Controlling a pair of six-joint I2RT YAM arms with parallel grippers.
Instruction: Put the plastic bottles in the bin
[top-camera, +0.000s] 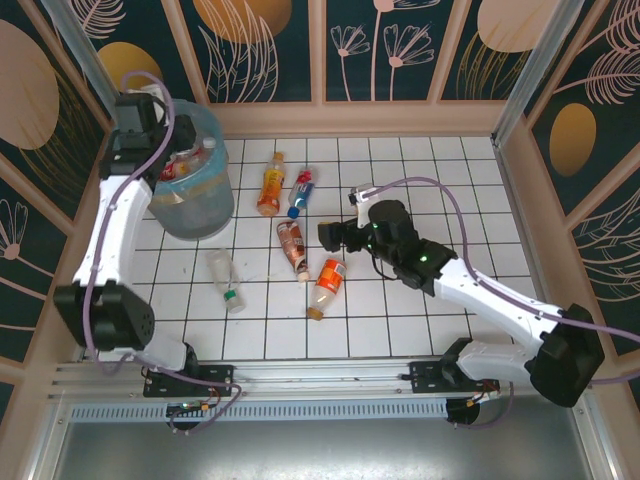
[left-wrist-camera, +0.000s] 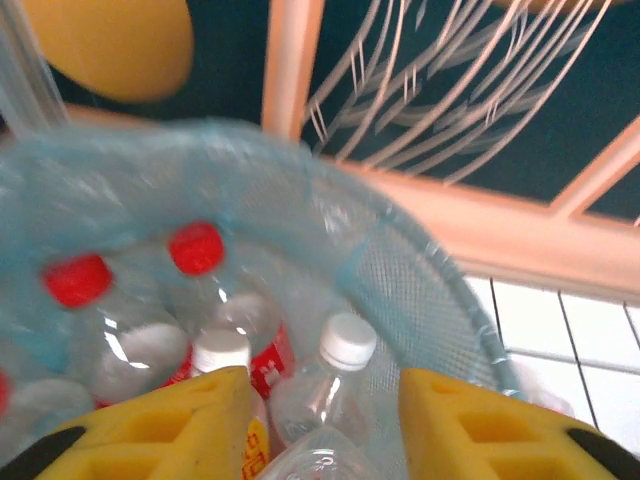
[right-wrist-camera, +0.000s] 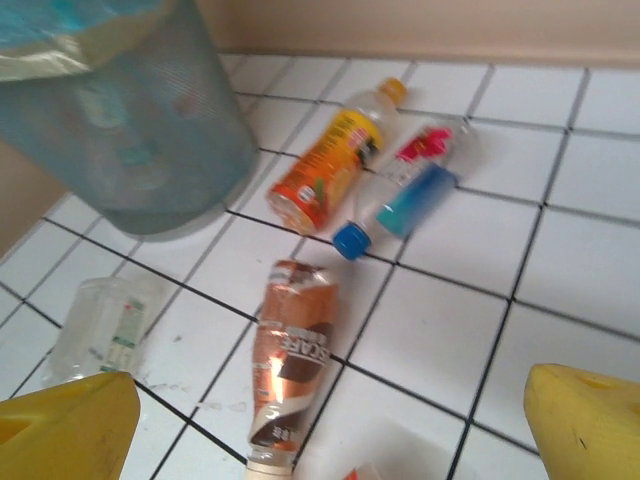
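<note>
Left wrist: bottles (left-wrist-camera: 348, 345) lie in bin (left-wrist-camera: 440, 290) beneath left claw (left-wrist-camera: 322, 415).

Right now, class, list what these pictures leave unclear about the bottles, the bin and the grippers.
Left wrist view: the full shape of the clear bottle below the left gripper's fingers; the bottom edge cuts it off.
Left wrist view: how many bottles the bin holds; blur and the upper ones hide the rest.
Right wrist view: the wording on the brown bottle; blurred.

Cropped by the top edge of the right wrist view, the bin (right-wrist-camera: 120, 120); blurred and partly hidden behind the left hand (left-wrist-camera: 325, 405), two white-capped plastic bottles (left-wrist-camera: 347, 345).
</note>
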